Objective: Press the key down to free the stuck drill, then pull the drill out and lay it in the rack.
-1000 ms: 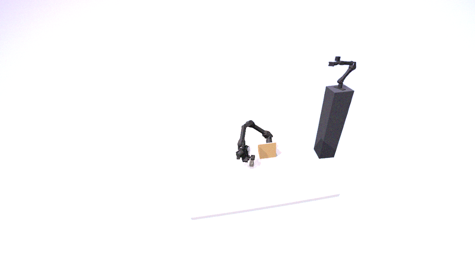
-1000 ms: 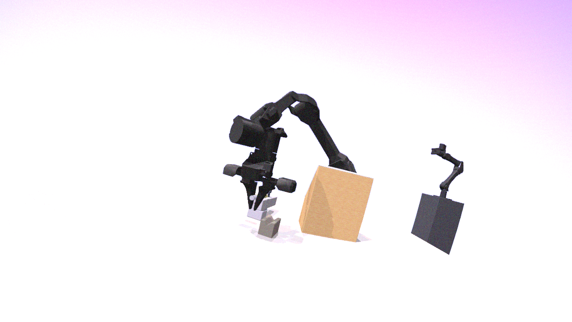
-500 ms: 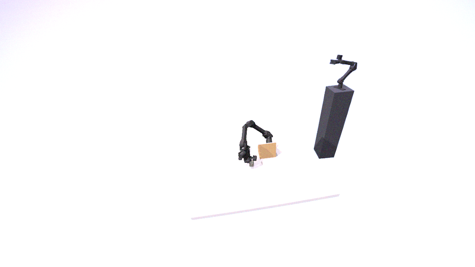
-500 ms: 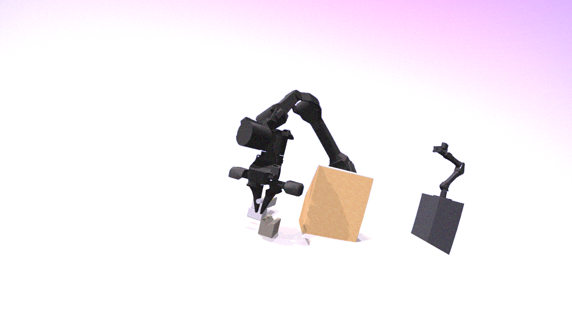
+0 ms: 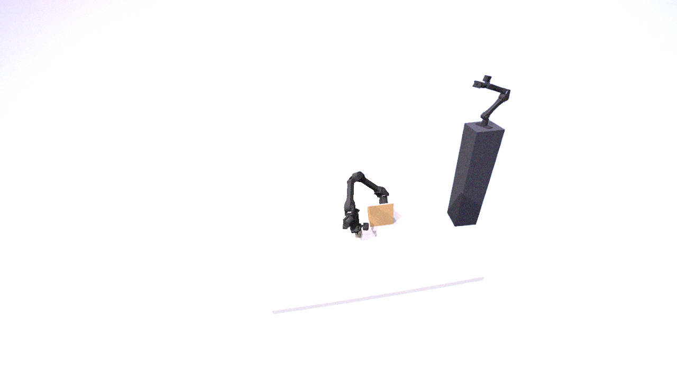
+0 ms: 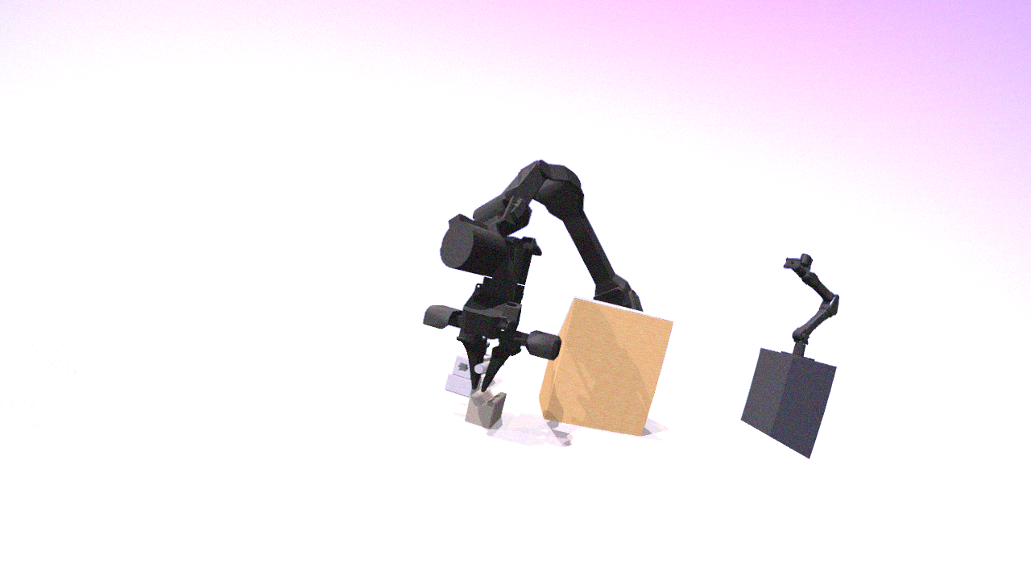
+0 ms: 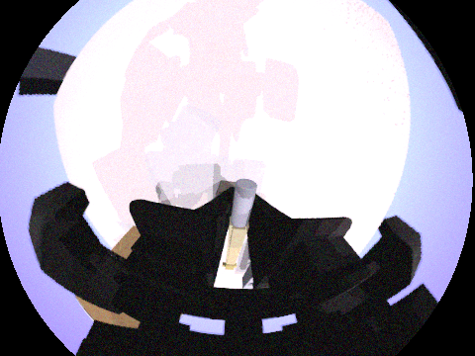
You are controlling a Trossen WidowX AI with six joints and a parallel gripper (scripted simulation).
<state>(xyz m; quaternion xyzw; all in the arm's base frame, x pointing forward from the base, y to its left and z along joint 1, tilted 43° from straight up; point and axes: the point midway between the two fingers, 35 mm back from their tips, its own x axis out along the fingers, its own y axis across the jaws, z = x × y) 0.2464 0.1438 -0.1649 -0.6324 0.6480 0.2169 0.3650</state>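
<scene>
1. The gripper (image 6: 481, 378) is clamping the slim drill (image 7: 240, 218) between narrow jaws, hanging just above the beige rack (image 6: 484, 411).
2. It should be lowering slowly, aligning the drill with the rack's notch, beside the pale fixture (image 6: 457, 374).

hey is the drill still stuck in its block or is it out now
Out. The claw is shut on the drill, carrying it above the beige rack, apart from the pale holder block behind.

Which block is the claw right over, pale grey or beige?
The beige block: the claw, holding the drill, hangs just above its notched top; the pale grey block sits behind.
</scene>
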